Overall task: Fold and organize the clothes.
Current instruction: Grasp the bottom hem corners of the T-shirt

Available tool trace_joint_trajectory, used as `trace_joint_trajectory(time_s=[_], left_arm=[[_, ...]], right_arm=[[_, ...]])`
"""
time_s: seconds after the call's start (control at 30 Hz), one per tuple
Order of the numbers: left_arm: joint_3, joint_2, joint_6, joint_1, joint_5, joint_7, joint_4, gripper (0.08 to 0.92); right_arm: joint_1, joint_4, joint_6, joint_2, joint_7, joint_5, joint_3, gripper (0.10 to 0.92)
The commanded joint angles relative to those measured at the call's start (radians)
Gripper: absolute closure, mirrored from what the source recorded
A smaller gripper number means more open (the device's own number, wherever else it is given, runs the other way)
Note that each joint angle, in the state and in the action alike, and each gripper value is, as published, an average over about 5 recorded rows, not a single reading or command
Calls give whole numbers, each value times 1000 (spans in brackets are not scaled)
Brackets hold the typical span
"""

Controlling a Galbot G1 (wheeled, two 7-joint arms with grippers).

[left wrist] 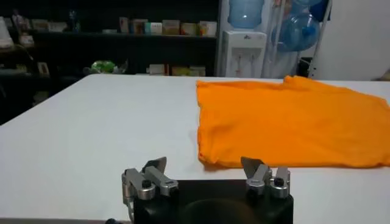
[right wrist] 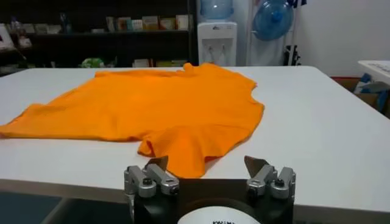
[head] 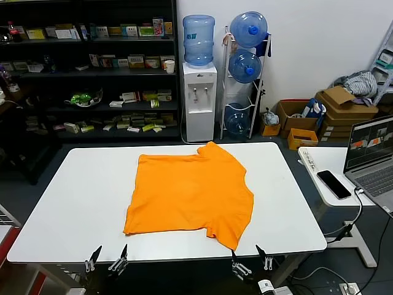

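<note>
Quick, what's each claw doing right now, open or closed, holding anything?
Left claw: open, empty, at the table's near edge.
Right claw: open, empty, just short of the orange T-shirt.

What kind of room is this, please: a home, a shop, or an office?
Probably an office or lab storeroom, not a home: stocked shelves, a water cooler with spare bottles, cardboard boxes, and a laptop beside the white table.

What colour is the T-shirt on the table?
Bright orange; the T-shirt shows plain, with no print visible. Best seen in the head view.
</note>
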Motion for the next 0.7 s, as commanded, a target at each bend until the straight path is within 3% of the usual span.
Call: trace_joint_trajectory(time_s=[0.03, 0.2, 0.37, 0.53, 0.7], left_arm=[[2, 10, 3, -9, -7, 2, 4, 177], [22, 50, 42, -112, -94, 23, 68, 177], [45, 59, 57, -278, -122, 51, 229, 177], [61, 66, 59, -298, -118, 54, 260, 177], [76, 55, 59, -307, -101, 54, 279, 190]], right_arm=[[10, 2, 8, -1, 11, 11, -2, 203], [123, -59, -9, 2, 43, 24, -28, 203], [259, -185, -44, 29, 65, 22, -72, 203], [288, -267, -45, 54, 70, -2, -94, 208], [294, -319, -27, 62, 66, -13, -97, 302]])
